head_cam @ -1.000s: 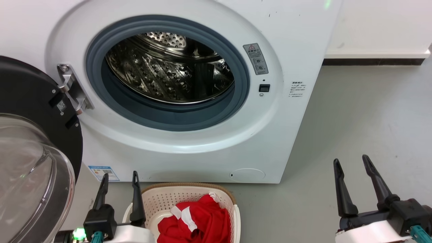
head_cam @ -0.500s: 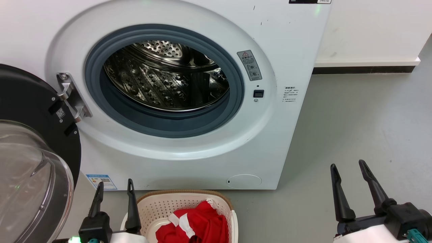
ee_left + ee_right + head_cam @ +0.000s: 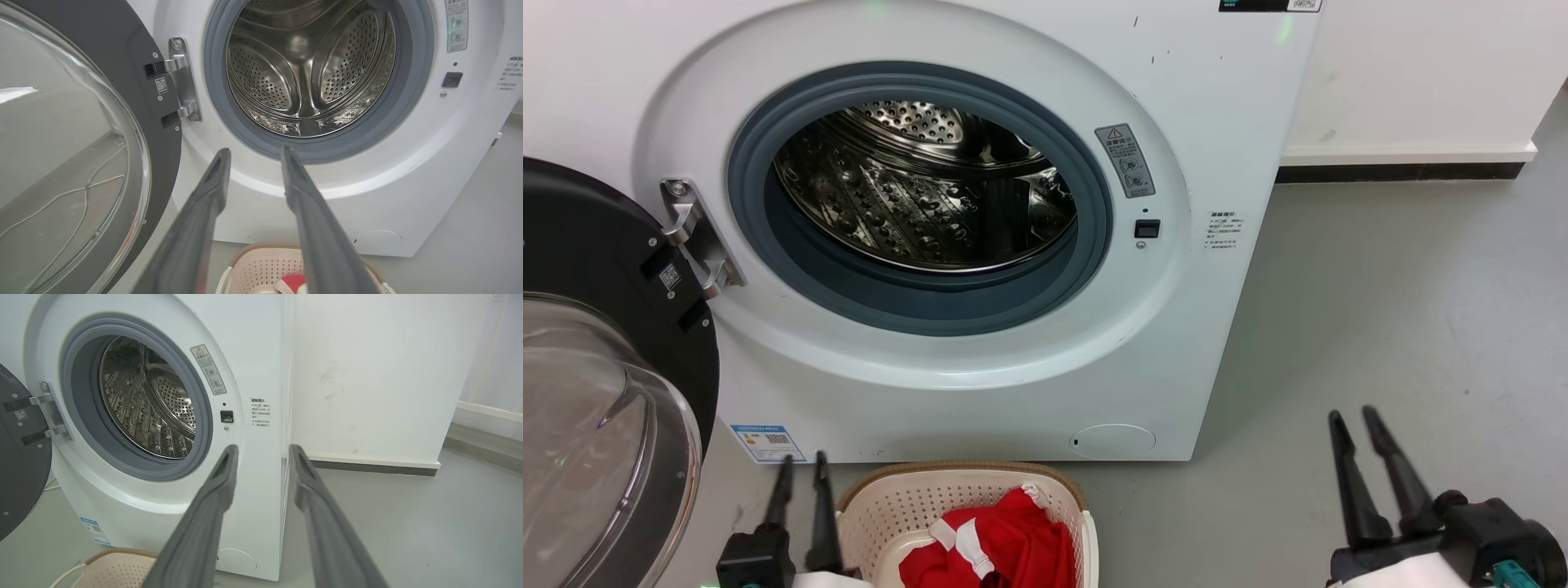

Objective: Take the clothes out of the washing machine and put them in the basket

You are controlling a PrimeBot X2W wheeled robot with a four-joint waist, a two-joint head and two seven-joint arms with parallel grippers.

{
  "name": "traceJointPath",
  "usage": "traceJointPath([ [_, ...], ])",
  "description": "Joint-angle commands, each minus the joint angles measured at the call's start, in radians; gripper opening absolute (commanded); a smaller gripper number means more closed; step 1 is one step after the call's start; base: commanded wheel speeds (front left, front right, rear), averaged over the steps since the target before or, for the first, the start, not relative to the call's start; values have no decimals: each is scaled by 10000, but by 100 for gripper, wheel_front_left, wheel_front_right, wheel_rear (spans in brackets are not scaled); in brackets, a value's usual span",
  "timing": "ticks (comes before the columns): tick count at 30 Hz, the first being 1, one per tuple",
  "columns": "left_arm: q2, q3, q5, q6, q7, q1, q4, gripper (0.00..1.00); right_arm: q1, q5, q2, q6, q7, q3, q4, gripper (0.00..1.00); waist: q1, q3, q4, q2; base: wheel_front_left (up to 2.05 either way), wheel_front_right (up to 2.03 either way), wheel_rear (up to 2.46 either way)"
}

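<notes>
Where our arms hang low before the machine, the left gripper point(image 3: 803, 459) has its jaws parted by a narrow gap and grasps nothing. It sits just beside the basket's point(image 3: 907, 502) left end, and we cannot tell whether it brushes the handle. The right gripper point(image 3: 1352, 414), well apart over the grey floor point(image 3: 1405, 310), likewise has its jaws a little apart and empty. The basket stands on the floor with the red clothes point(image 3: 1013, 547) heaped inside, white trim showing. Behind it rises the washing machine point(image 3: 1201, 327), its door point(image 3: 596, 392) swung wide to our left. Farther in, we see the perforated steel drum point(image 3: 915, 196).
</notes>
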Motion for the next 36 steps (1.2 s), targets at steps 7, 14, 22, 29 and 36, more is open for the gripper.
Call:
traceJointPath([
  [7, -8, 194, -1291, -194, 434, -251, 339, 0, -68, 1407, -79, 0, 214, 6, 226, 0, 0, 8, 13, -1, 0, 0, 0],
  [14, -9, 247, -2723, -402, 726, -402, 395, 0, -325, 2918, -176, -1, 471, -12, 492, 0, 0, 17, 26, -1, 0, 0, 0],
  [22, -10, 327, -4202, -622, 1050, -585, 486, 0, -551, 4463, -252, -1, 747, -48, 726, 0, 0, 27, 41, -1, 0, 0, 0],
  [29, -10, 409, -5389, -799, 1327, -745, 578, 0, -715, 5692, -300, -2, 981, -95, 906, 0, 0, 36, 55, -1, 0, 0, 0],
  [36, -11, 477, -6333, -938, 1551, -880, 653, 0, -855, 6657, -332, -2, 1175, -141, 1048, 0, 0, 44, 67, -1, 0, 0, 0],
])
